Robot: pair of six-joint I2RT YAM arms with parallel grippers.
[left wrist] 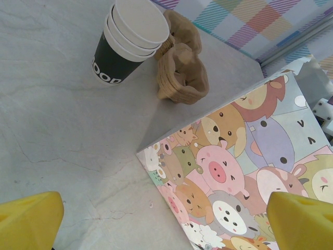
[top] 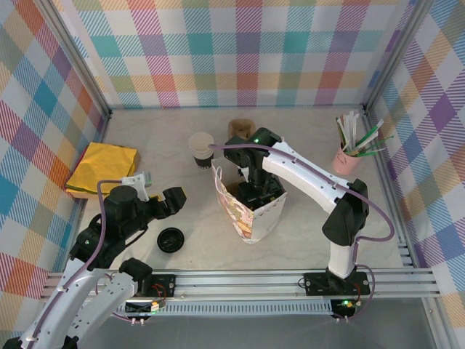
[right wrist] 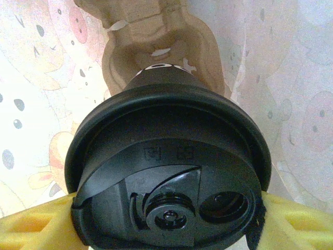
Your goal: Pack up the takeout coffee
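The takeout coffee (right wrist: 167, 172) shows its round black lid from above, with its dark lower body (right wrist: 161, 78) reaching down into a brown pulp carrier (right wrist: 148, 36). My right gripper (right wrist: 169, 232) is shut on it, one yellow finger (right wrist: 39, 224) pressed to each side of the lid. In the top view the right gripper (top: 254, 193) reaches down into the open cartoon-animal paper bag (top: 240, 218), which hides the coffee. My left gripper (top: 173, 201) hovers open left of the bag; its yellow fingertips (left wrist: 28, 219) stand wide apart over bare table beside the bag's printed side (left wrist: 244, 172).
A stack of white cups with a black band (top: 201, 150) and brown pulp carriers (top: 239, 129) stand behind the bag. A loose black lid (top: 171, 240) lies near the left arm. Yellow napkins (top: 103, 169) sit at far left, a pink cup of stirrers (top: 349, 154) at far right.
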